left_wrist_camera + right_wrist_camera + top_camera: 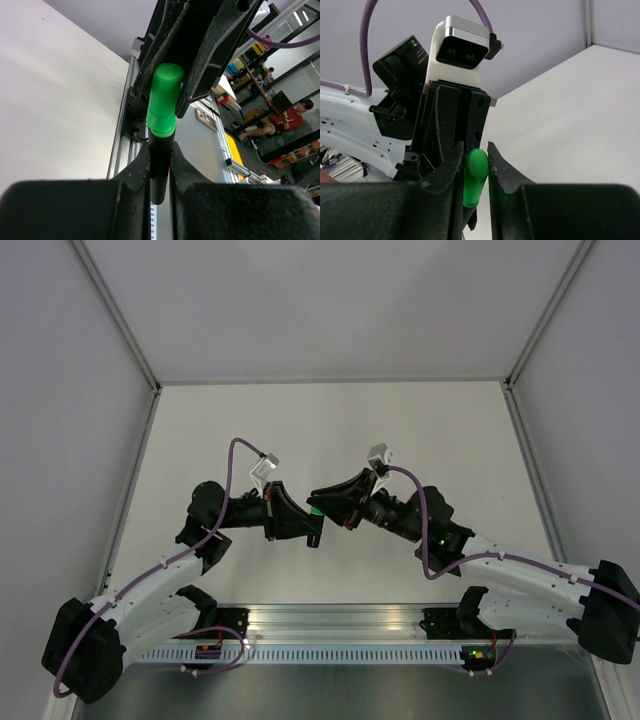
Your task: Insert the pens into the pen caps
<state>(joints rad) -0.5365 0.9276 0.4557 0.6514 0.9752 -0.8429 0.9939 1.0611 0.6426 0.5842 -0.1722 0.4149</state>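
Both grippers meet in mid-air above the white table (330, 430). My left gripper (160, 147) is shut on the dark-bodied pen (159, 170), which stands upright across its fingers. A green pen cap (164, 100) sits on the pen's tip, seated down to the body. My right gripper (476, 147) is shut on that green cap (475, 175), with the dark pen (471, 220) showing just below it. In the top view the left gripper (306, 528) and right gripper (322, 508) touch nose to nose, with a bit of green cap (315, 510) between them. The other pens and caps are out of view.
An aluminium rail (340, 625) runs along the near table edge by the arm bases and shows in the left wrist view (125, 130). Grey enclosure walls (60, 390) stand left, right and behind.
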